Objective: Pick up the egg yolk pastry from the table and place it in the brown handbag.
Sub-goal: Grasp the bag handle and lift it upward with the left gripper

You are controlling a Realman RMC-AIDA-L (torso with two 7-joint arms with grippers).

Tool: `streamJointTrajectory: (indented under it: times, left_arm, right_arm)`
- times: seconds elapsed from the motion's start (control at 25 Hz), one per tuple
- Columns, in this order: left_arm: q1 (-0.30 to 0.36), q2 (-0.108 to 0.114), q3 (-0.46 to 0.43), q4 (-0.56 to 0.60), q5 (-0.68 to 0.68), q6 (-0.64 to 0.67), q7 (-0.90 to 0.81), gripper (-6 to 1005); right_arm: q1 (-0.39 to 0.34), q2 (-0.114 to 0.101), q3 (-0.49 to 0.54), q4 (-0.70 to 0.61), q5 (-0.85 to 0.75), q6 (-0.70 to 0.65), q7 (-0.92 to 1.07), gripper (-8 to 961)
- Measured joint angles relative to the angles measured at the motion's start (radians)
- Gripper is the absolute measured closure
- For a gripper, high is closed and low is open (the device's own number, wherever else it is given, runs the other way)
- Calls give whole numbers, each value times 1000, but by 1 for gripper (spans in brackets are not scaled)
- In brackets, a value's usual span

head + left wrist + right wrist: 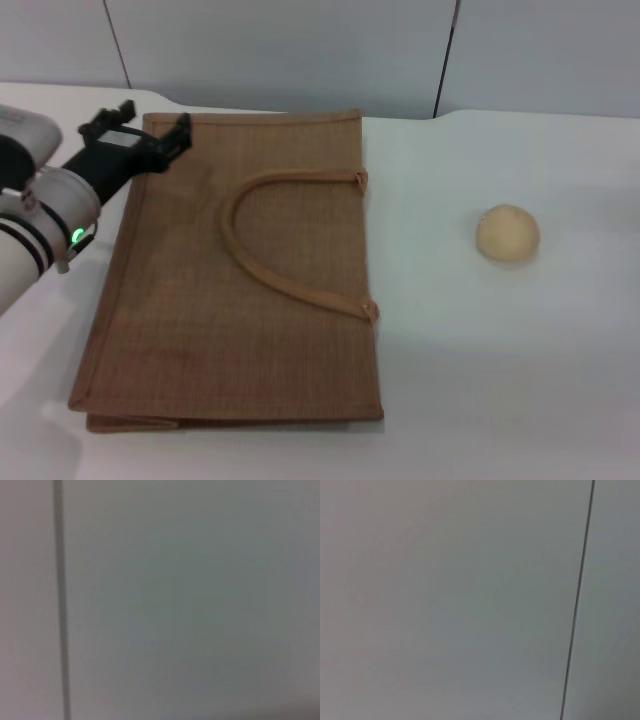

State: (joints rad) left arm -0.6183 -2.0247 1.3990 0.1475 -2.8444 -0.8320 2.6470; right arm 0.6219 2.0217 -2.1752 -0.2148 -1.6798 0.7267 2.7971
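The brown handbag (240,270) lies flat on the white table (480,390), its arched handle (290,235) on top and its mouth facing right. The egg yolk pastry (507,234), a small pale tan ball, sits on the table to the right of the bag, apart from it. My left gripper (150,135) hovers at the bag's far left corner with its black fingers apart and nothing between them. My right gripper is out of view. Both wrist views show only a grey panelled wall.
A grey panelled wall (300,50) rises behind the table's far edge. White tabletop lies around the pastry and in front of the bag. My left arm (40,220) reaches in along the bag's left side.
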Motion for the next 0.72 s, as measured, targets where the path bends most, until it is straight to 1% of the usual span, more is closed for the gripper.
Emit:
streamJointTrajectory:
  times: [0.36, 0.52, 0.72]
  left_arm:
    - [-44, 6, 9, 3, 259, 34, -126, 185]
    - [-53, 14, 10, 3, 360, 35, -180, 186]
    - [-57, 19, 11, 3, 415, 36, -214, 186]
  right_arm:
    - [4, -3, 4, 0, 1, -22, 0, 75]
    - [6, -3, 5, 0, 1, -24, 0, 75]
    - [6, -3, 6, 0, 2, -24, -2, 75]
